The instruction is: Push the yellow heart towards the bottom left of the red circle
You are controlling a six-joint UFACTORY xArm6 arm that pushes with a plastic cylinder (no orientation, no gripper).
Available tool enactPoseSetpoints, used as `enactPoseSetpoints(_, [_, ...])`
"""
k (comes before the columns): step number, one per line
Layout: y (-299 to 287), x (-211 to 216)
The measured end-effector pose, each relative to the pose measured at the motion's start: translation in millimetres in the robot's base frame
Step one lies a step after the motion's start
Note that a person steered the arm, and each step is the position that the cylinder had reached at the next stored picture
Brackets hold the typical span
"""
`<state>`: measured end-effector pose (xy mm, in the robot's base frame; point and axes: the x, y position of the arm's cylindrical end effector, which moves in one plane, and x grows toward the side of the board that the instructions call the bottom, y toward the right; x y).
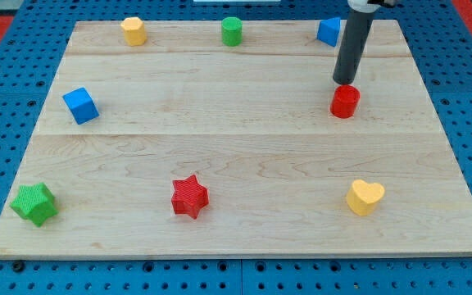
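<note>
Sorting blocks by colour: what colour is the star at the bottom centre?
Red star, clearest in the camera view.

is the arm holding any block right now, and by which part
Nothing is held. My tip is a bare rod end just above the red circle; the yellow heart sits apart, untouched.

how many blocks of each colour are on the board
yellow: 2, a heart and a block at the view's top
red: 2, a circle and a star
blue: 2
green: 2, a star and a cylinder
total: 8
my tip is just above the red circle.
</note>
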<state>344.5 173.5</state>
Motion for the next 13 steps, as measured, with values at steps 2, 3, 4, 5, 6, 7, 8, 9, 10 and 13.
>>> enactPoseSetpoints(2, [114.5, 91.3])
enactPoseSetpoints(3, [112.1, 173.9])
enactPoseSetpoints(4, [97.5, 248.9])
enactPoseSetpoints(5, [54.1, 261.8])
enactPoseSetpoints(6, [27.0, 263.2])
enactPoseSetpoints(7, [0.0, 247.3])
enactPoseSetpoints(8, [-37.2, 223.0])
enactPoseSetpoints(9, [-69.6, 213.1])
enactPoseSetpoints(10, [-67.3, 233.9])
enactPoseSetpoints(13, [-19.6, 205.2])
